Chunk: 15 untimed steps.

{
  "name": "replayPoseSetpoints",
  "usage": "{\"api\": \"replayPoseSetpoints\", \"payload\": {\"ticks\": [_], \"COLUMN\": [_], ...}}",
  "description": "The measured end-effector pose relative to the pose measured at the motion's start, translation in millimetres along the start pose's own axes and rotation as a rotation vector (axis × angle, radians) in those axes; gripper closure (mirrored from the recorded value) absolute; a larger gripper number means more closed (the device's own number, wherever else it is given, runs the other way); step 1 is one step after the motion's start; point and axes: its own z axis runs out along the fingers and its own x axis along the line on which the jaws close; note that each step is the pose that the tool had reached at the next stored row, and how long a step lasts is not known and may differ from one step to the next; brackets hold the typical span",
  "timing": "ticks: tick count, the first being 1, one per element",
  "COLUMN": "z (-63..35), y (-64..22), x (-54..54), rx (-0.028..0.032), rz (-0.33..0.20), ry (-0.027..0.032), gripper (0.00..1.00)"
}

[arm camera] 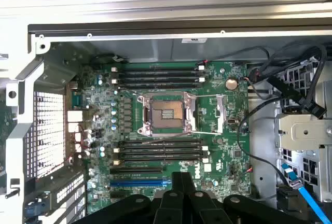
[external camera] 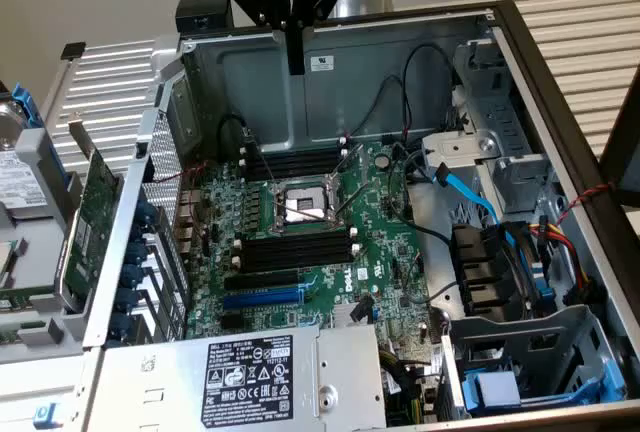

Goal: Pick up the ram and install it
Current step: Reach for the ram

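So the claw [external camera: 295, 57] is clenched, fingers pressed tight together, and hangs high over the open PC case [external camera: 400, 62], above the far side of the CPU socket [external camera: 300, 207]. The wrist view looks straight down on the motherboard [arm camera: 218, 146], with the claw [arm camera: 181, 180] in the foreground over the board's edge.

As for the ram, honestly I can't tell where it is. I can't spot any thin green stick between the fingers.

There's a bank of black memory slots [external camera: 295, 164] just beyond the socket and a second bank [external camera: 295, 249] just on the near side of it. Both have white end clips and look plain black along their length.

A blue expansion slot [external camera: 262, 297] lies a bit further toward the camera from the socket. Past that is the power supply [external camera: 250, 377] with its black label.

Off to the exterior view's left of the socket, outside the case wall, a wide green expansion card [external camera: 95, 217] with a metal bracket stands on edge. To the exterior view's right of the socket, a light blue cable [external camera: 465, 192] runs along the drive bays.
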Motion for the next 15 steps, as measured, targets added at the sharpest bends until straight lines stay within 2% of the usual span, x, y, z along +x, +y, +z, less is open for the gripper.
{"api": "replayPoseSetpoints", "payload": {"ticks": [13,15], "z": [0.0,-0.3], "y": [0.0,-0.3], "x": [0.3,4.8], "rx": [0.0001,0.0002], "rz": [0.000,0.000], "ry": [0.0000,-0.0012], "gripper": [0.90,0.90]}}
